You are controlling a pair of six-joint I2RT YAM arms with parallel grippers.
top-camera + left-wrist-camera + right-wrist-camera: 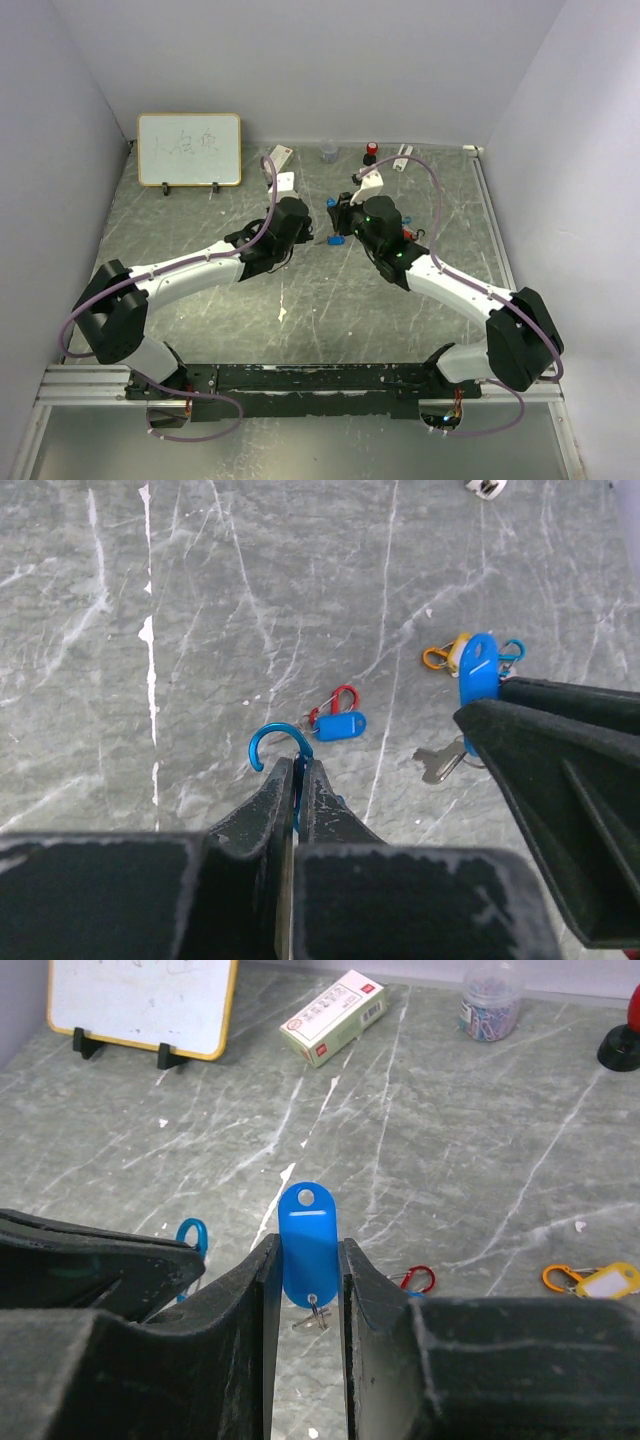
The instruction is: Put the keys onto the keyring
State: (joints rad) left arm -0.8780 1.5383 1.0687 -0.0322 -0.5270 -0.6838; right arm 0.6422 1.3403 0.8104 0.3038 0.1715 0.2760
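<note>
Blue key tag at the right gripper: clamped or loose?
Clamped: right gripper squeezes both sides of the blue key tag, hole end protruding.

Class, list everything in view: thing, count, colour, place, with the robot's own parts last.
key tag: one, blue, in the right gripper.
held carabiner: one, blue, in the left gripper.
loose tag: one, blue, on the table with a red carabiner.
yellow tag: one, on an orange carabiner, further right.
whiteboard: one, white, far left.
box: one, white and green, far edge.
jar: one, clear, far edge.
table: one, grey marbled.
left gripper: one, black, shut on the held carabiner.
right gripper: one, black, shut on the key tag.
</note>
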